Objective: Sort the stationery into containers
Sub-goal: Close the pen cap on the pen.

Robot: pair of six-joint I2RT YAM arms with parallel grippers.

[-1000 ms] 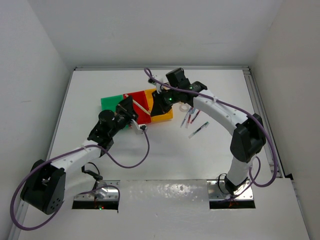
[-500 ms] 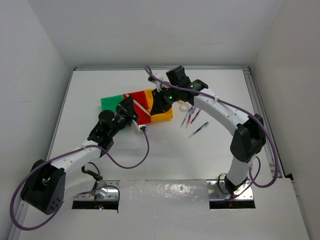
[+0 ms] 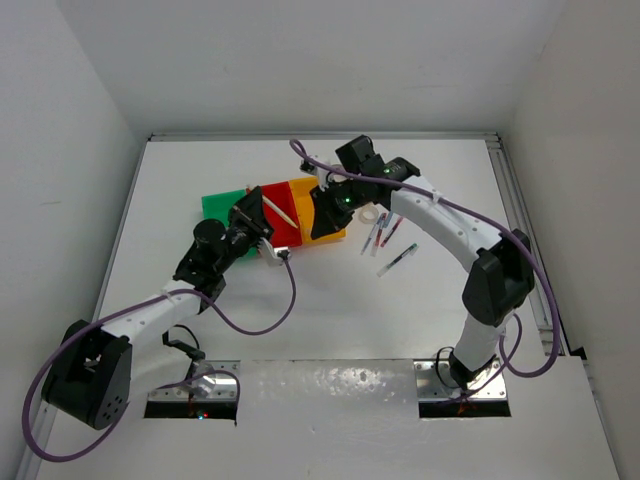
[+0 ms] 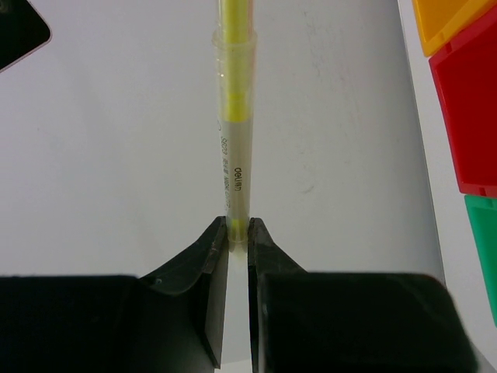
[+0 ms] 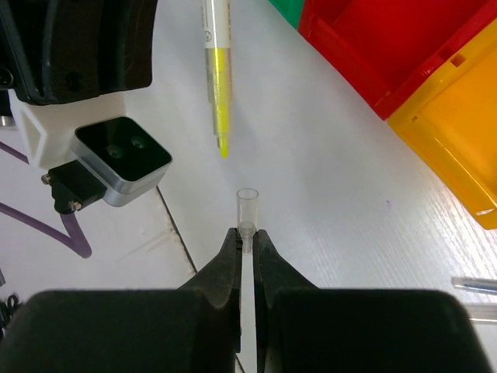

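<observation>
My left gripper [image 4: 238,227] is shut on the end of a clear pen with a yellow core [image 4: 233,140], which points away from it. In the right wrist view the pen's yellow tip [image 5: 224,148] is bare. My right gripper [image 5: 246,233] is shut on a small clear cap [image 5: 247,206], a short gap from that tip. In the top view both grippers meet over the containers, left [image 3: 262,210] and right [image 3: 310,220], with the pen [image 3: 283,213] between them. The green [image 3: 218,205], red [image 3: 287,236] and yellow [image 3: 337,236] bins sit joined in a row.
Several thin pens [image 3: 378,233] lie on the table right of the yellow bin, one [image 3: 398,260] nearer the front. A pale tape ring [image 3: 369,214] lies beside them. The left wrist's camera block [image 5: 116,155] hangs close to my right fingers.
The right gripper has drawn slightly to the right, away from the left gripper. The left gripper with the pen has nudged a little toward the back.
</observation>
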